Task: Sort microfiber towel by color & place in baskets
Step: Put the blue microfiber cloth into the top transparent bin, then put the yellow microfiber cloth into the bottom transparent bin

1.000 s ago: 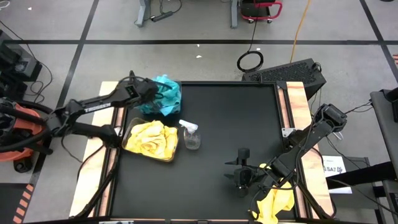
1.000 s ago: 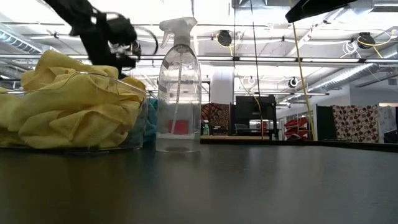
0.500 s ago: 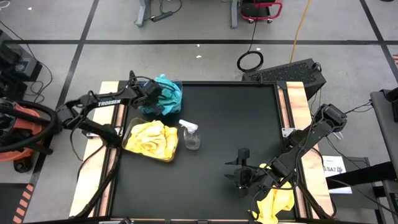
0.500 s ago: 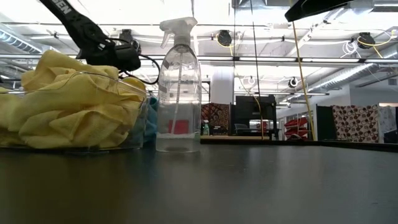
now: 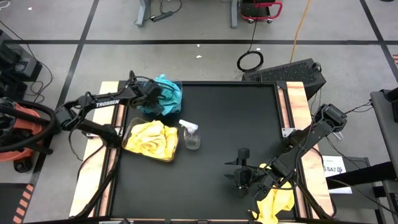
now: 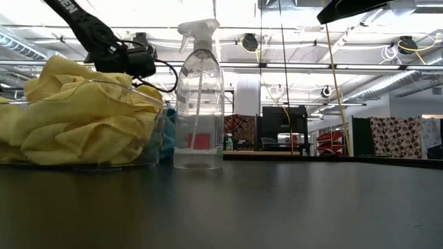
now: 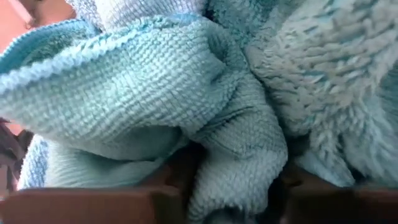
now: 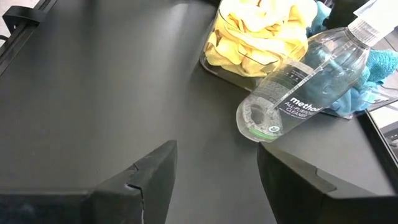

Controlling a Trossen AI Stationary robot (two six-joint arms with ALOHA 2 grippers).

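Left end effector (image 5: 154,94): was at the far left corner of the desk, down among the teal towels; its wrist view was filled with teal fabric pressed close against the lens, and whether the fingers were spread or closed could not be determined.
Teal towels (image 5: 166,95): were heaped in the far-left basket, spilling above its rim; fabric in the left wrist view (image 7: 186,99) was bunched and folded.
Far-left basket (image 8: 380,93): only part of a clear edge showed under the teal heap; most of it was hidden.
Yellow towels in basket (image 5: 151,138): were piled in the near-left basket, just toward the front of the teal heap; in the low view (image 6: 73,117) the pile rose above the clear wall.
Near-left basket (image 6: 149,131): clear tub, standing on the desk just beside the spray bottle.
Spray bottle (image 5: 190,135): stood upright immediately right of the yellow basket.
Desk (image 5: 230,124): black surface with wooden side strips.
Right end effector (image 5: 240,174): hung over the front right part of the desk, fingers spread wide with nothing between them, pointed toward the bottle and baskets.
Loose yellow towel (image 5: 275,203): lay crumpled at the front right edge of the desk, beside the right arm, well apart from both baskets.
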